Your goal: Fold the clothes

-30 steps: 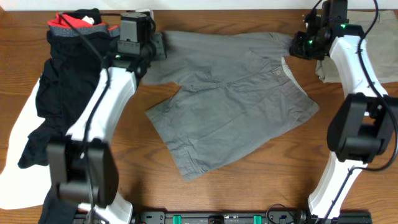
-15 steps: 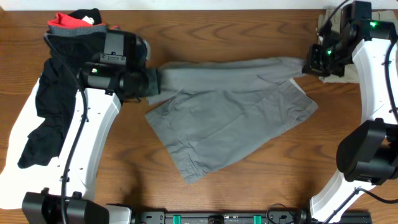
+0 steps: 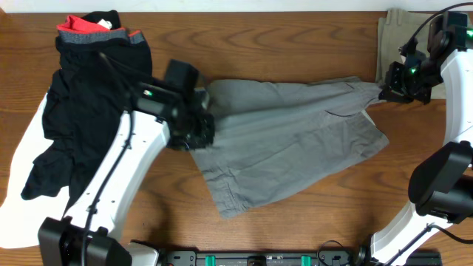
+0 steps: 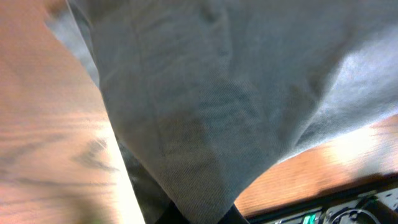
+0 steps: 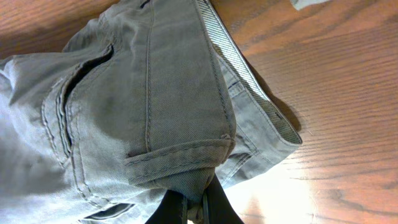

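Note:
The mid-grey shorts [image 3: 288, 140] lie across the table's middle, their far edge lifted and drawn toward the front. My left gripper [image 3: 198, 125] is shut on the shorts' left leg hem; the cloth [image 4: 205, 112] fills the left wrist view. My right gripper [image 3: 390, 87] is shut on the waistband corner [image 5: 186, 162], with a back pocket [image 5: 74, 118] in the right wrist view. Black pieces [image 3: 70, 118] with a red-grey waistband [image 3: 89, 28] lie at the far left over a white piece [image 3: 21, 170]. A khaki piece [image 3: 392, 37] lies at the far right.
The wooden table [image 3: 295, 44] shows bare behind the shorts. A black rail with green clips [image 3: 259, 258] runs along the front edge. My left arm [image 3: 111, 192] reaches over the table's left half.
Both grippers have carried the shorts' far edge toward the front, folding it over the lower half. The left gripper moved right and forward; the right one moved right and forward.

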`<state>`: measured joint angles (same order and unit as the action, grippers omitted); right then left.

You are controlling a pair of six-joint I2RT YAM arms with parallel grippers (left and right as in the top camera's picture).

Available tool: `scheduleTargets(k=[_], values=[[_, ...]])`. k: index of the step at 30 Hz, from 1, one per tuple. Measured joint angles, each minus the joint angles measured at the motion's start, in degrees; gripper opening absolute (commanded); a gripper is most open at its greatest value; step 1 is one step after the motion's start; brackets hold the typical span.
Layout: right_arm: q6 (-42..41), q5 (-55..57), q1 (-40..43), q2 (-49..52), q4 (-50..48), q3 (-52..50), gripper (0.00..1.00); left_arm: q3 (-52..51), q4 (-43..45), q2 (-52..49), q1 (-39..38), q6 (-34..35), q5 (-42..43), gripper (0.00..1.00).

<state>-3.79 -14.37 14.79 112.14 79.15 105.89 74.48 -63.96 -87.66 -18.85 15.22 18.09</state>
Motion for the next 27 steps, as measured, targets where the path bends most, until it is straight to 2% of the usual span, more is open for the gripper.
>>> scheduleTargets(k=[10, 20, 27], values=[[0.24, 1.46, 0.11, 0.00, 5.44, -0.66, 0.01, -12.24, 2.03, 0.00, -5.64, 5.42, 2.62, 0.06], [0.09, 4.35, 3.04, 0.00, 14.21, -0.70, 0.01, -13.22, -1.27, 0.00, -8.46, 5.95, 5.99, 0.06], [-0.85, 6.38, 3.74, 0.00, 11.30, -0.72, 0.01, -13.70, 1.97, 0.00, -11.08, 5.77, 8.83, 0.06]])
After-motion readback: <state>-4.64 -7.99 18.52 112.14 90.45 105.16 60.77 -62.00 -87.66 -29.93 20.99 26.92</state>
